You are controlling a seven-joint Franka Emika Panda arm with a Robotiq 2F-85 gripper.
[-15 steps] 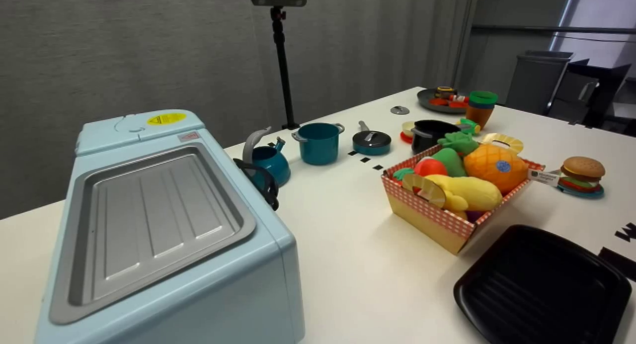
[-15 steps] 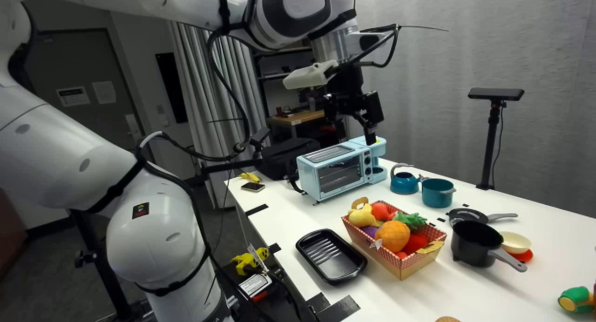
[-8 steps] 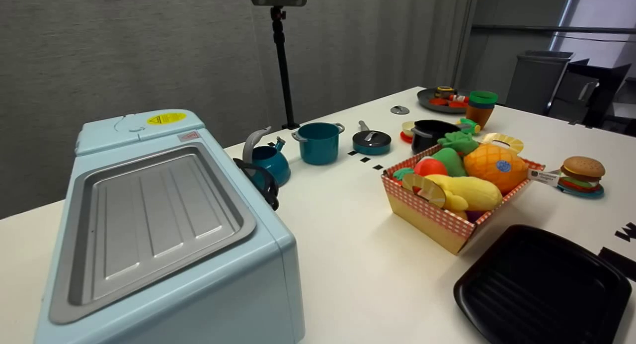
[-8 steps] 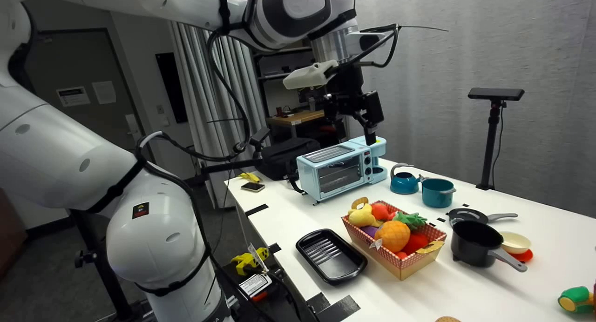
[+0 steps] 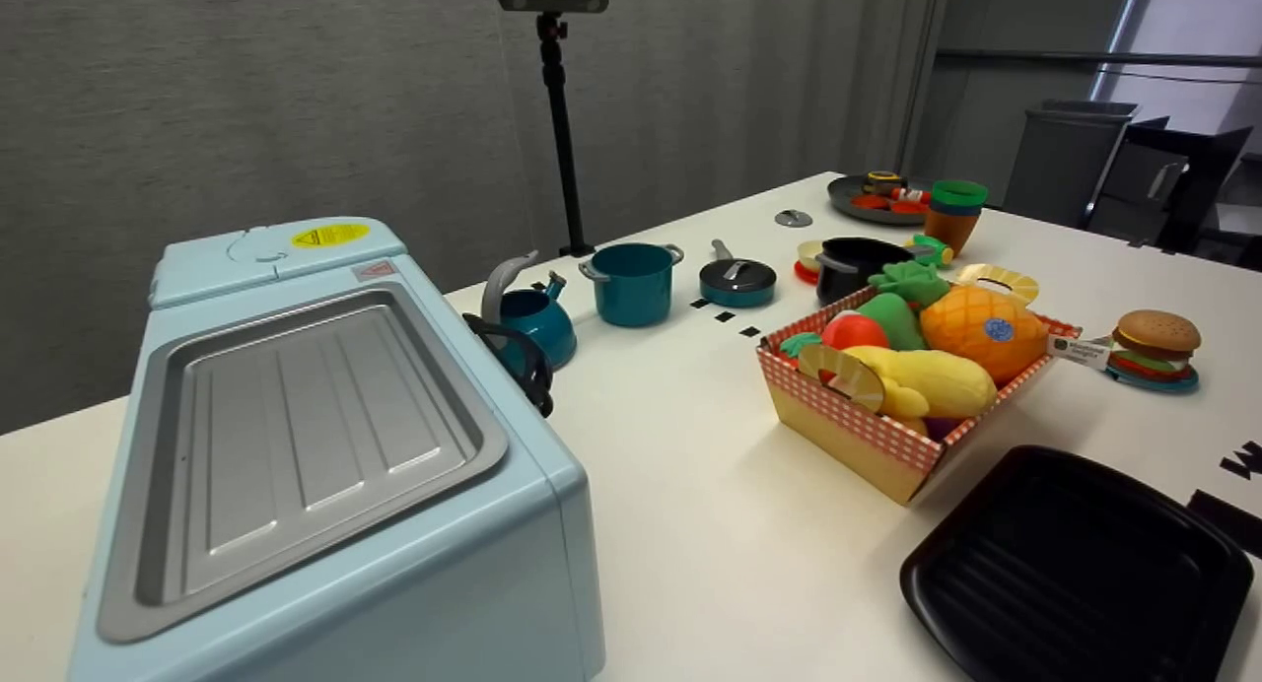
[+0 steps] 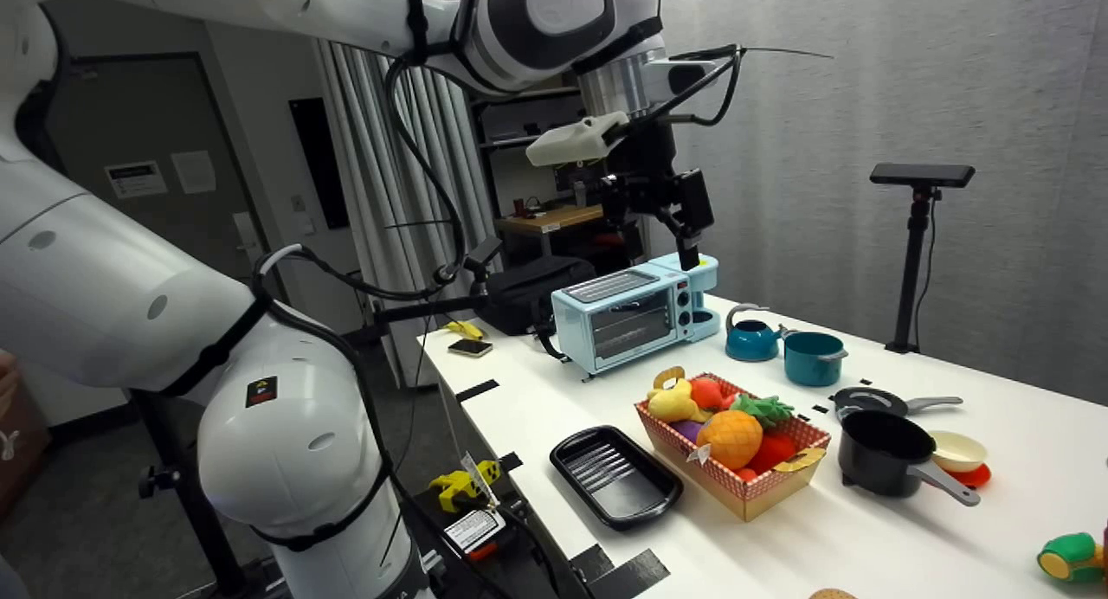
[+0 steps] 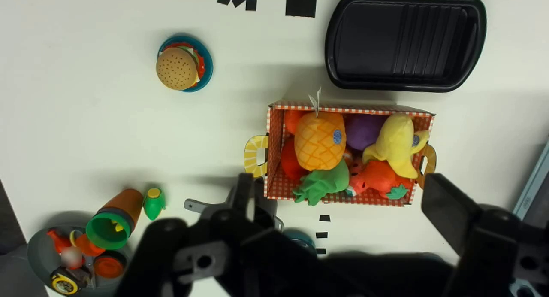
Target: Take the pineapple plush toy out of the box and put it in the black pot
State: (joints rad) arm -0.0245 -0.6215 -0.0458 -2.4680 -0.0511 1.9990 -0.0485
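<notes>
The orange-yellow pineapple plush toy (image 5: 986, 332) lies on top of other plush toys in the red-and-white checked box (image 5: 848, 455). It also shows in the other views (image 6: 731, 439) (image 7: 320, 142), with its green crown towards the box's long side near the pots. The black pot (image 6: 883, 452) stands on the table just beyond one end of the box; in an exterior view it shows behind the box (image 5: 848, 273). In the wrist view a finger partly hides it. My gripper (image 6: 663, 248) is high above the table. In the wrist view my gripper (image 7: 341, 181) is open, with nothing between its fingers.
A yellow banana plush (image 7: 394, 142) and a red plush share the box. A black tray (image 6: 615, 478) lies beside it. A teal pot (image 5: 633, 283), a kettle (image 5: 532, 317), a lidded pan (image 5: 737, 280), a toy burger (image 7: 178, 67) and a pale blue oven (image 6: 619, 318) stand around.
The arm, gripper and task objects have not visibly moved. Only something in the background at the far left edge of an exterior view has shifted slightly.
</notes>
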